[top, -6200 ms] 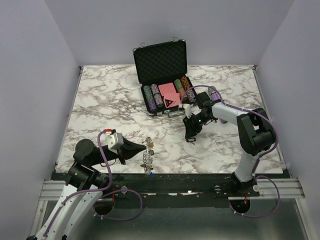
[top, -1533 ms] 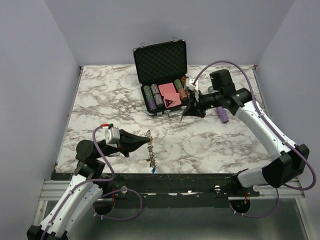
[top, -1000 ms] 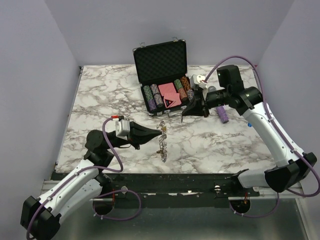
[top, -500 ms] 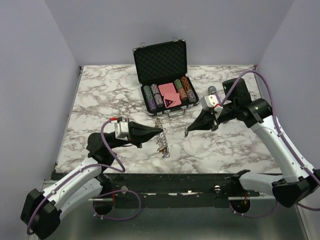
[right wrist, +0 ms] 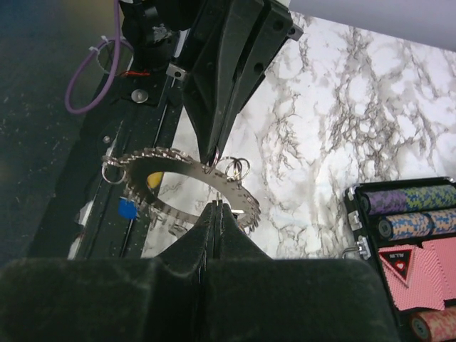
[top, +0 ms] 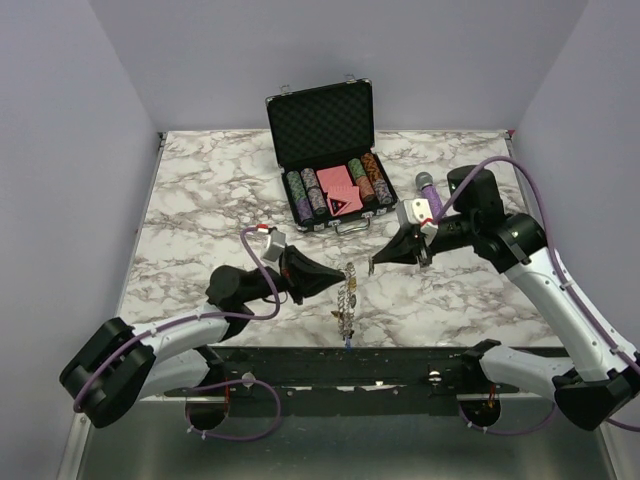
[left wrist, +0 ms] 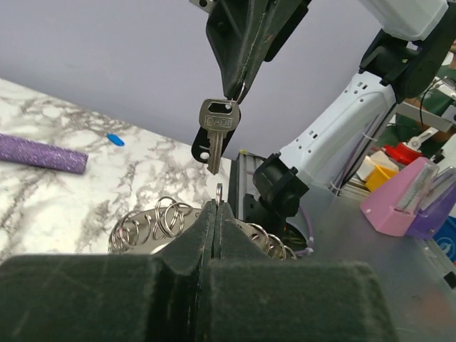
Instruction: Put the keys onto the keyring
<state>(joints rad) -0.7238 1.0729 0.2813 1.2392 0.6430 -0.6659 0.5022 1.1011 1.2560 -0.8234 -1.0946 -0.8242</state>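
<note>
Both hands are clamped shut. My left hand (top: 335,276) pinches a small loop on the keyring (top: 347,295), held above the counter (top: 200,220); my right hand (left wrist: 236,90) dangles a silver key (left wrist: 216,135) just above that loop. Any sway could make the key miss or slip.

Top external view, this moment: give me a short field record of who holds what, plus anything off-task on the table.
left pincer: shut on keyring
right pincer: shut on silver key
key position: hangs close to the keyring, not yet on it
off-task: open chip case, purple microphone
</note>
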